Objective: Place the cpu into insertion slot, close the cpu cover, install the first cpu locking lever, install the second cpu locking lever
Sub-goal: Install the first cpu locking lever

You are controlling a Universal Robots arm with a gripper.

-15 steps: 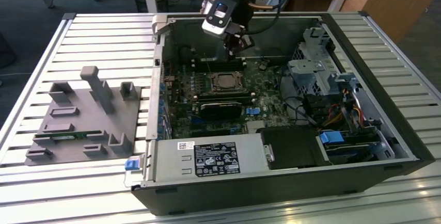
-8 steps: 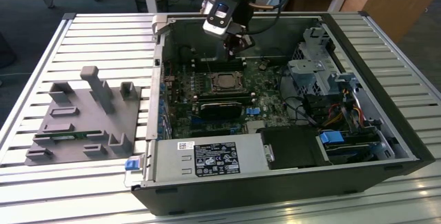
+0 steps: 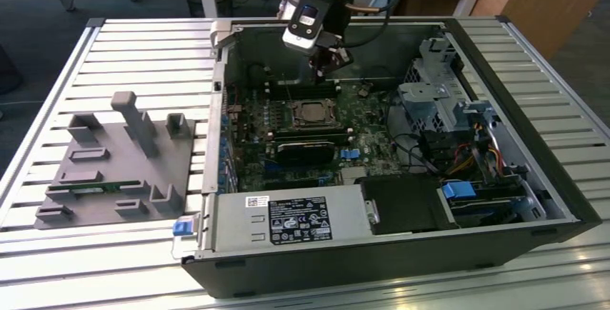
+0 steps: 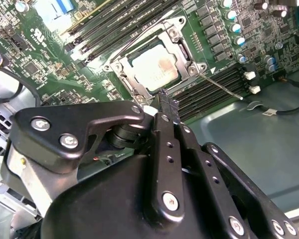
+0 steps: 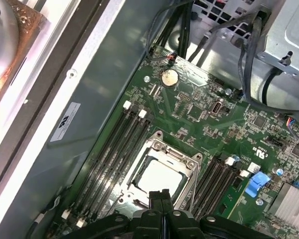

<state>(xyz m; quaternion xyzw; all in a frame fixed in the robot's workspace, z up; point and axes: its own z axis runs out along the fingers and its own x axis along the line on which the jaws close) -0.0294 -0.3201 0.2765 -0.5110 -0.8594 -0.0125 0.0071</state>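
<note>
**Closed claw poised just above the seated cpu**

In the exterior view the arm comes down from the upper centre of the frame, close to vertical, into the open computer case (image 3: 476,60). The case lies on a slatted table (image 3: 143,60). The gripper (image 3: 326,73) points straight down at the green motherboard (image 3: 286,167). Its tips hang over the upper part of the board, a little above the middle of the frame. In both wrist views the two black fingers (image 5: 154,199) lie pressed together with only a thin seam between them, and nothing shows clamped in them.

The cpu (image 4: 154,67) sits flat in the insertion slot (image 3: 296,114), its pale metal face up. The cpu cover (image 4: 187,52) lies down around it, framing that face through its window. In the exterior view the slot is near the frame's centre, just below the gripper's tips. In the second wrist view the tips (image 4: 167,99) stand just beside the socket's edge, over the near bank of memory slots (image 4: 209,97). Whether they touch anything cannot be told. A thin metal lever (image 4: 223,88) runs out from a corner of the cover across those slots.

At the exterior view's left, close beside the case, a grey fixture block (image 3: 114,160) rests on the table.
</note>
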